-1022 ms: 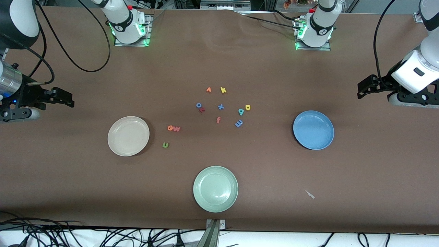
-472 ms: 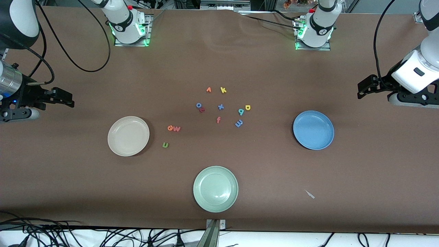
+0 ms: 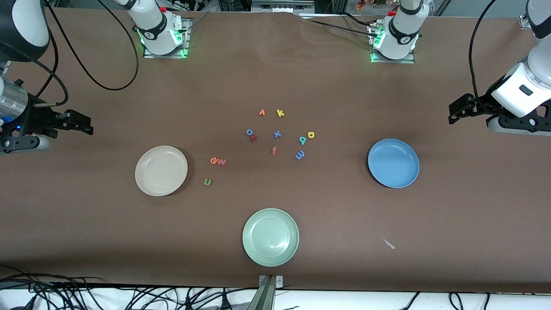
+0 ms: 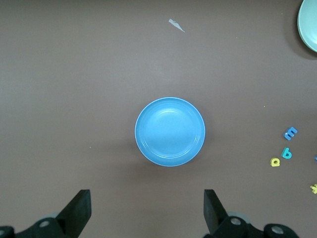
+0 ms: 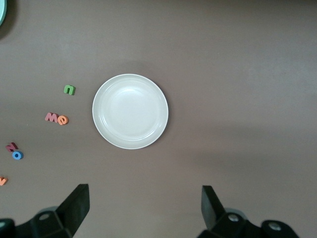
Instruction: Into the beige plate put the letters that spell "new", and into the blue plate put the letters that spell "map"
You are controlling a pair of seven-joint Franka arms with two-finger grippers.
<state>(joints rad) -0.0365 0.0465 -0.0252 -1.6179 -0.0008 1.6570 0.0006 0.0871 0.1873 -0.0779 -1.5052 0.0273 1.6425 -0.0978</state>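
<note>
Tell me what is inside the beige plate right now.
Nothing lies in the beige plate: its whole bowl shows bare in the front and right wrist views. The green n, orange e and red w lie on the table beside it. What is under the plate is covered.

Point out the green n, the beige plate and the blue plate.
green n (image 3: 207,182), front view, middle of the letter.
beige plate (image 3: 161,170), front view, bare middle of its floor.
blue plate (image 4: 170,131), left wrist view, bare middle of its floor.
</note>
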